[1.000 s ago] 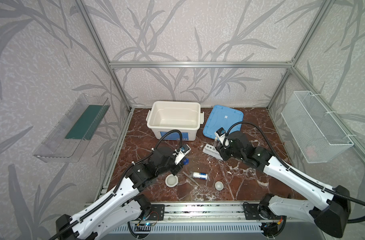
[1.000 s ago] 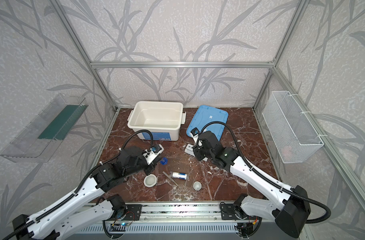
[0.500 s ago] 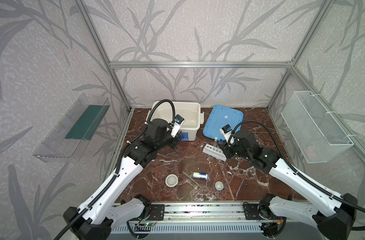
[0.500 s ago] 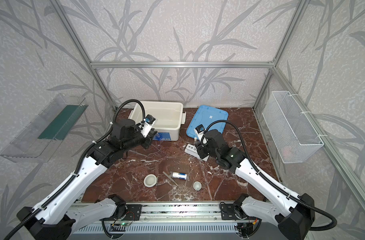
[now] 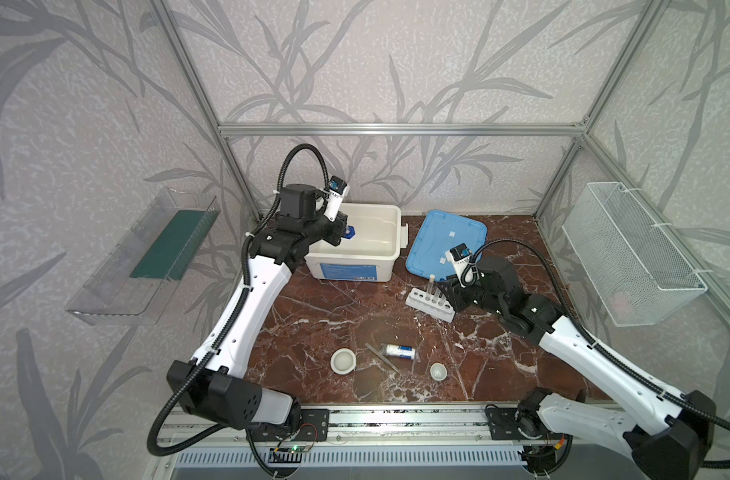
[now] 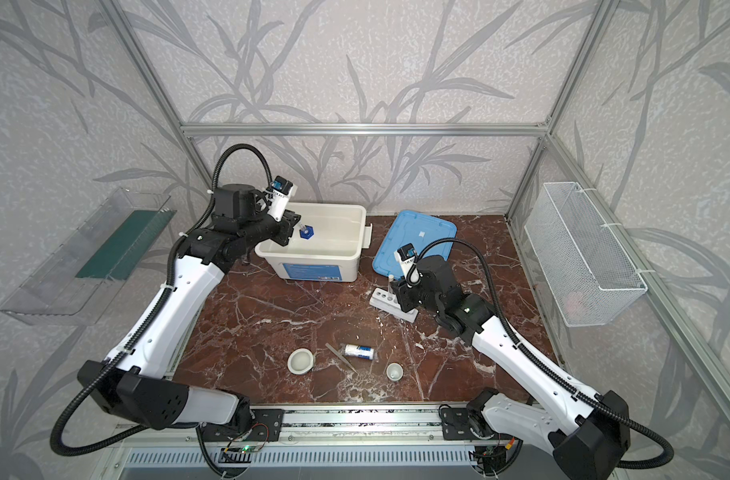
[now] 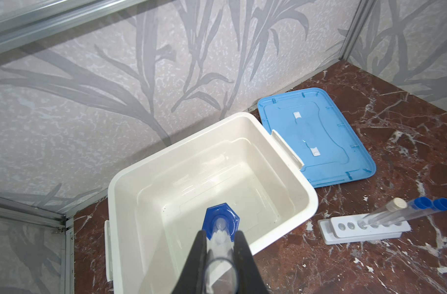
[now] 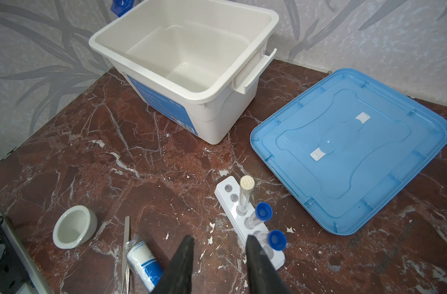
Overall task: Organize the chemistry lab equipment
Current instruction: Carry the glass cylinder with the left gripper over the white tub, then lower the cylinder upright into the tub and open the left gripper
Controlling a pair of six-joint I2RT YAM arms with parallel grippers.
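Blue-based clear cylinder (image 7: 221,221) was gripped btwn the clenched fingers (image 7: 199,249) of the left gripper (image 7: 218,236), lying along the jaws w/ its hexagonal blue base pointed away from the wrist. It was held in the air above the open white plastic bin (image 5: 351,266), over the left part of the interior in both top views, clear of floor and walls. A light-blue flat lid (image 5: 442,241) was laid on the red-brown marble table (image 5: 313,316) just right of the bin.

The right gripper (image 8: 217,240) was seen parted w/ nothing btwn its fingers, high above one end of the white six-hole rack (image 8: 223,189), well clear of it. One white-capped test tube (image 8: 247,183) and two blue-capped test tubes (image 8: 263,211) were stood in the rack.

Nr the front edge, well apart from both grippers, two small white ceramic cups (image 5: 342,360) (image 5: 438,371) were set, w/ metal tweezers (image 5: 382,356) and a white blue-labelled bottle (image 5: 400,351), on its side, lying close together btwn them.
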